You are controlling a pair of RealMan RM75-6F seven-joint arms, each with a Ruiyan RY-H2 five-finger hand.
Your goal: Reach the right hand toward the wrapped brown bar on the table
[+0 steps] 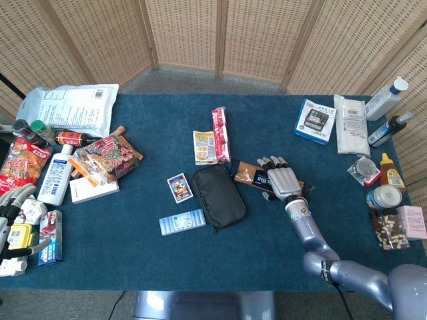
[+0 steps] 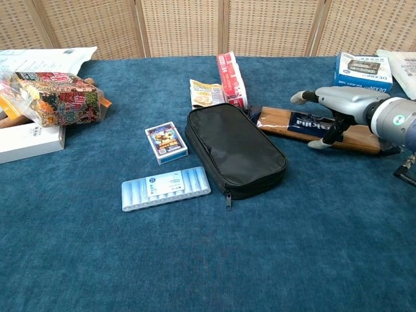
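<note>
The wrapped brown bar [image 2: 286,121] with a dark label lies flat on the blue table, right of the black pouch [image 2: 234,149]; in the head view the brown bar [image 1: 247,173] shows at centre right. My right hand [image 2: 338,107] hovers over its right half, palm down, fingers spread, the thumb hanging down by the wrapper's near edge. In the head view the right hand [image 1: 280,180] covers much of the bar's right half. My left hand [image 1: 12,213] sits at the far left edge among small boxes, fingers loosely spread, holding nothing that I can see.
A card deck [image 2: 166,142], a pale blue pill strip [image 2: 166,188], a red packet [image 2: 233,80] and a yellow snack bag [image 2: 207,93] lie around the pouch. A blue-white box [image 2: 363,69] stands behind the right hand. Bottles and jars [image 1: 383,180] line the right edge.
</note>
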